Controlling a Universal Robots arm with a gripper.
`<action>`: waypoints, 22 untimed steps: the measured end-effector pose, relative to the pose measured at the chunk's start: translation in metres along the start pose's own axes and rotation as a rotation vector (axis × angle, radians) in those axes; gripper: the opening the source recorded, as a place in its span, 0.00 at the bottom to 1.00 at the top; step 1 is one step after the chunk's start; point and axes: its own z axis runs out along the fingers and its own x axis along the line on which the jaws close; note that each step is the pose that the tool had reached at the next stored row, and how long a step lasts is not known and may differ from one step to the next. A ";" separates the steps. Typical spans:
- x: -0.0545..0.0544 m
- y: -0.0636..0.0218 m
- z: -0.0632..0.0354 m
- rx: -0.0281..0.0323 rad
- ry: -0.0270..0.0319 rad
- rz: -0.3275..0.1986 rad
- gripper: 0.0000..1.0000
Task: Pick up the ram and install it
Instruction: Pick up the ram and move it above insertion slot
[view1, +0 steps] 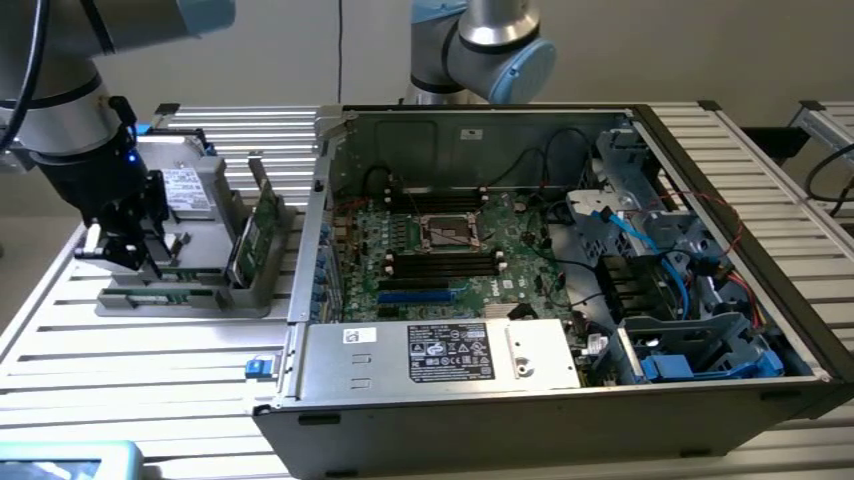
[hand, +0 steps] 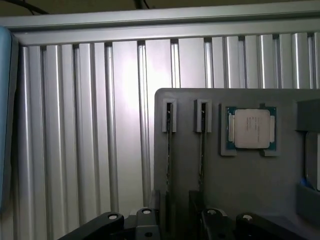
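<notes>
2 thin sticks stand on edge in the grey parts tray (hand: 250, 195), each clipped at its far end in its own holder: the ram (hand: 169, 150) and a twin stick (hand: 202, 150) just beside it, parallel and not touching. the gripper (hand: 177, 227) hangs right over their near ends with its jaws part open and nothing held. from the wrist view both sticks run lengthwise out of the gap between the finger links, so their long axis lies across the line on which the jaws close; i judge that the right alignment for a pinch on the flat faces. i cannot tell which of the 2 sits centred in the gap.

room is tight sideways. the ram is the stick nearer the tray's edge, with the ribbed aluminium table (hand: 90, 130) beyond that edge, and the twin stick crowds its other face. the square processor chip (hand: 250, 128) lies past the twin, well apart from the ram.

in the exterior view the gripper (view1: 127, 240) is over the tray (view1: 200, 300) at the exterior view's left, and the open computer case (view1: 318, 180) lies to the exterior view's right. taller green cards (view1: 248, 245) stand in the tray between gripper and case wall, an obstacle on a straight sideways path. the black memory slots (view1: 441, 265) on the motherboard (view1: 527, 235) look empty
</notes>
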 end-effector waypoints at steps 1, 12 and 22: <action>0.000 -0.0001 0.0006 0.0019 0.0038 0.000 0.36; -0.002 -0.0002 0.0153 0.0117 0.0226 0.000 0.36; -0.005 -0.0003 0.0299 0.0128 0.0237 -0.008 0.36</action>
